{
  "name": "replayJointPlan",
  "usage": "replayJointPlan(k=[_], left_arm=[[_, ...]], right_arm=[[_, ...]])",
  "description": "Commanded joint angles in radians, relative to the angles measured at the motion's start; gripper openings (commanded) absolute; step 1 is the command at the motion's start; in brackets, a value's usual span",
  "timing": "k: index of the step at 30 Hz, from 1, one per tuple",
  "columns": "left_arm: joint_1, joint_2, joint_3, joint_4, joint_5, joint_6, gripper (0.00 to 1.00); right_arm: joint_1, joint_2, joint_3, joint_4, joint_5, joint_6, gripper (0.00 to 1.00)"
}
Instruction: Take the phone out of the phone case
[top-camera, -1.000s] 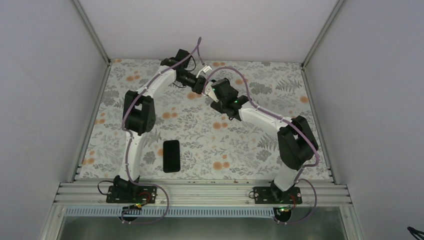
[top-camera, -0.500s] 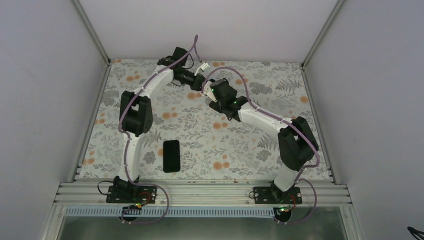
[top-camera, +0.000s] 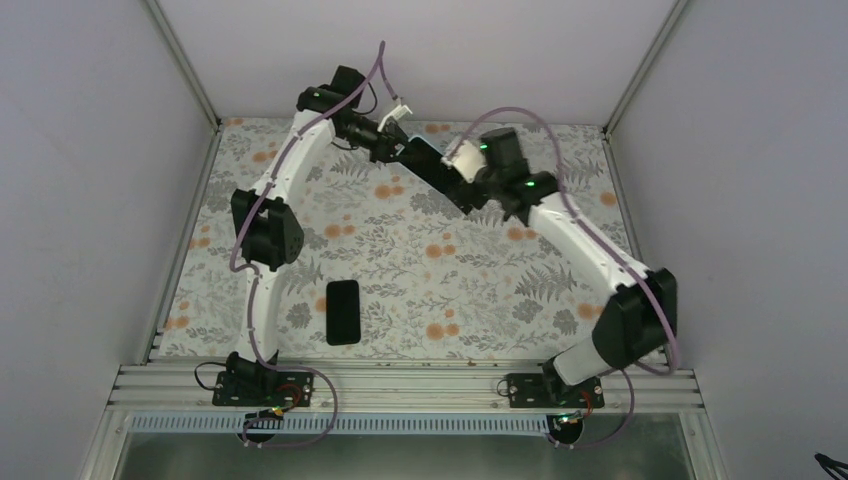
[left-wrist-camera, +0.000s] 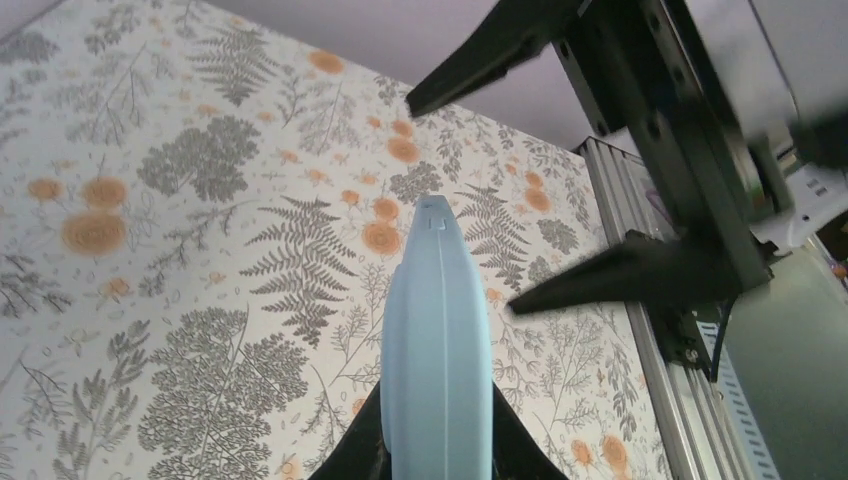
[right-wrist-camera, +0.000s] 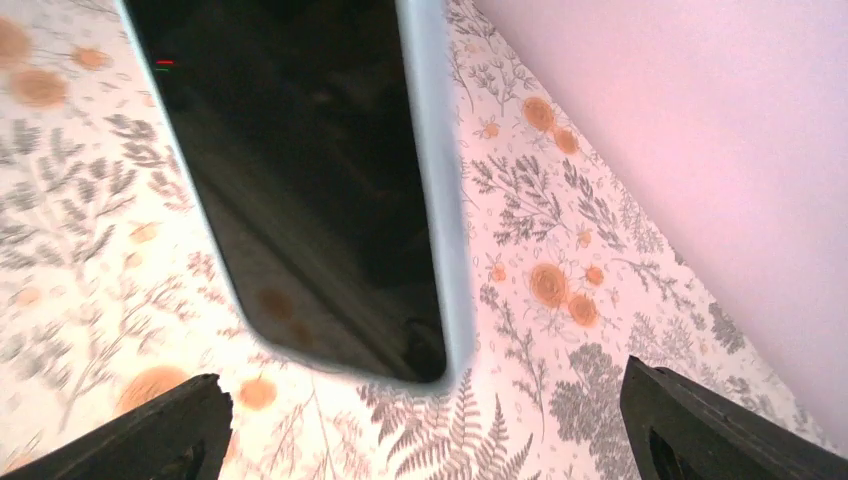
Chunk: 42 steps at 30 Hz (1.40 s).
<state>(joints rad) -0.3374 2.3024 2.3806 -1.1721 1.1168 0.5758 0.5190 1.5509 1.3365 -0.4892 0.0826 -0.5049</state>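
Observation:
My left gripper (top-camera: 405, 150) is shut on the light blue phone case (left-wrist-camera: 437, 340), which it holds edge-up above the back of the table. The phone (right-wrist-camera: 300, 180) sits in the case, its dark screen framed by the blue rim (right-wrist-camera: 437, 180). In the top view the phone (top-camera: 432, 170) spans the gap between the two grippers. My right gripper (top-camera: 464, 182) is open, its fingers spread wide on either side of the phone's free end (right-wrist-camera: 430, 430) and not touching it. Its black fingers (left-wrist-camera: 620, 280) also show in the left wrist view.
Another all-black phone (top-camera: 342, 311) lies flat on the flowered table cover (top-camera: 450, 290) near the front, close to the left arm's base. Grey walls and metal frame rails (top-camera: 400, 380) enclose the table.
My right arm has swung right and back, away from the left gripper, so the phone now shows between them. My left gripper has moved slightly back and up with the case.

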Motion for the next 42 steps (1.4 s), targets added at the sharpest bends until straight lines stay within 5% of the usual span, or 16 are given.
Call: replayJointPlan(k=[1,6,12,31,39,42], left_arm=[[0.019,0.012,0.076,-0.183,0.094,0.173,0.02],[0.009,-0.058,-0.044,-0.184,0.091,0.272,0.02],[0.007,-0.106,-0.112,-0.184,0.119,0.316,0.02],[0.002,-0.138,-0.149,-0.185,0.140,0.348,0.02],[-0.001,-0.147,-0.160,-0.185,0.153,0.351,0.02],[-0.007,-0.160,-0.175,-0.185,0.147,0.359,0.02]], right_arm=[[-0.135,-0.140,-0.038,-0.165,-0.372,-0.076,1.00],[-0.278,-0.200,-0.053,-0.210,-0.642,-0.165,0.76],[-0.288,-0.054,0.055,-0.342,-0.901,-0.210,0.45],[-0.349,0.215,0.251,-0.656,-1.148,-0.439,0.22],[-0.350,0.214,0.230,-0.621,-1.148,-0.414,0.24],[-0.353,0.215,0.230,-0.596,-1.138,-0.394,0.35]])
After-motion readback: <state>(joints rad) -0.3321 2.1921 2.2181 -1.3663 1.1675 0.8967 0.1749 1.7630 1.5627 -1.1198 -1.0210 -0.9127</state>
